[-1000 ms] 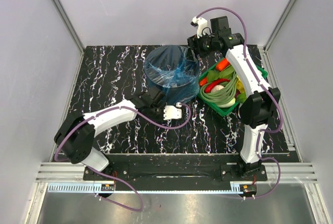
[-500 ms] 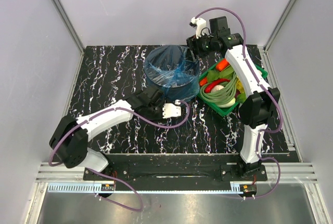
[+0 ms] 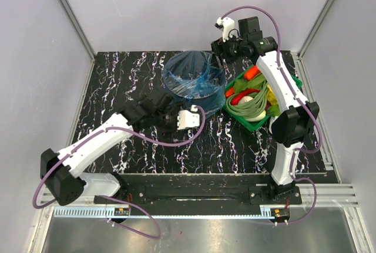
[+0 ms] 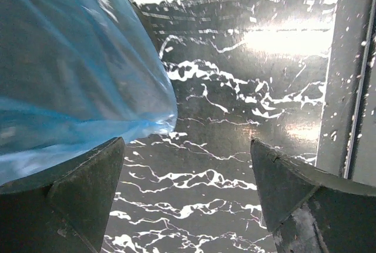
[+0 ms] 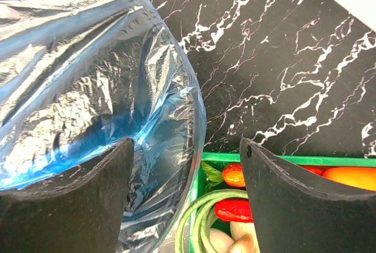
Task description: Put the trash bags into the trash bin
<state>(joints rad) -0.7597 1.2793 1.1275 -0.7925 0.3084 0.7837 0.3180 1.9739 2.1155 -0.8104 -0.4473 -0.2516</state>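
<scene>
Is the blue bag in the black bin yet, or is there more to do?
Nearly done, it looks. Done: the blue bag sits in the black bin, its film draped over the rim. In hand: nothing; the left gripper and the right gripper are both open near it. Left: maybe only smoothing the film; no other bag shows in these views.

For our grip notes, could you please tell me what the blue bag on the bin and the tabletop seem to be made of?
The trash bag: thin plastic film, translucent blue and glossy, judging by its wrinkles and glare. The tabletop: a hard-looking black surface with white veins, marble or a printed laminate; its sheen fits either.
</scene>
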